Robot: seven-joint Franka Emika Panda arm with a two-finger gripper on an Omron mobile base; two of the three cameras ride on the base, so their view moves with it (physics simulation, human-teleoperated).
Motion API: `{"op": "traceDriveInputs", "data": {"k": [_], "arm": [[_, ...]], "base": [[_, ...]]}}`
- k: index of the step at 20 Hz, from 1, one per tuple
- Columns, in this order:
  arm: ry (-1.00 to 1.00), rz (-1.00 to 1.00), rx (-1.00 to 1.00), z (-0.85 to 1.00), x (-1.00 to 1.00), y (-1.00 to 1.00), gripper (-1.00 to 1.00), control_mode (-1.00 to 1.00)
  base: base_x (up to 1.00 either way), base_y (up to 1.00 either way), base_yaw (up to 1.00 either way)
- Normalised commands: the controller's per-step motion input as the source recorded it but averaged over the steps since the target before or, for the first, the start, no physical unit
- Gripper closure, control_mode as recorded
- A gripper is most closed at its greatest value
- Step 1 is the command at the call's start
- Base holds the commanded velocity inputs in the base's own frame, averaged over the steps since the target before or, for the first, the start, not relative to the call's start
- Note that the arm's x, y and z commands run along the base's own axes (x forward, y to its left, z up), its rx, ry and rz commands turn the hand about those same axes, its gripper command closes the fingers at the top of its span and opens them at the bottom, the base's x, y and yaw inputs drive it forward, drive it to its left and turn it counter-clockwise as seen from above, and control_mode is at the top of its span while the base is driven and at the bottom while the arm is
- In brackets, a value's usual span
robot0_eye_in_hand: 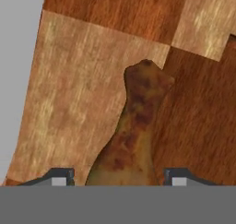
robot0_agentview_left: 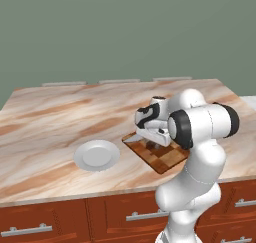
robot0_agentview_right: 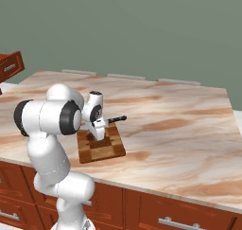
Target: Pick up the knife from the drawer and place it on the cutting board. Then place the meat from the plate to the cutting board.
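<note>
**A:** Which step is this?

**B:** The last one, I'd judge. The meat [robot0_eye_in_hand: 133, 126] is lying on the cutting board [robot0_eye_in_hand: 83, 94], and the gripper [robot0_eye_in_hand: 119, 180] is hanging low over it, its tips standing apart on either side of the drumstick with a gap showing, so it is looking like a release. The plate [robot0_agentview_left: 97, 155] is sitting bare on the counter [robot0_agentview_left: 50, 117], beside the board.

**A:** And the next move?

**B:** Probably lifting straight up, keeping the tips off the meat so it is not dragged.

**A:** Anything hard to make out?

**B:** The hand is covering much of the board from the base cameras. Of the knife [robot0_agentview_right: 116, 119] I am seeing just a dark handle poking out at the board's far edge; the blade is hidden.
</note>
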Motion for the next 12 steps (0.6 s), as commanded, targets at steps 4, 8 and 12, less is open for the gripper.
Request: {"op": "traceDriveInputs", "data": {"k": [4,8,12], "arm": [[0.00,0.00,0.00,0.29,-0.04,-0.01,-1.00,-1.00],[-0.02,0.05,0.00,0.85,-0.15,-0.03,-1.00,-1.00],[-0.10,0.11,0.00,0.80,-0.36,-0.13,-1.00,-1.00]], "base": [[0.00,0.00,0.00],[0.00,0.00,0.00],[0.00,0.00,0.00]]}}
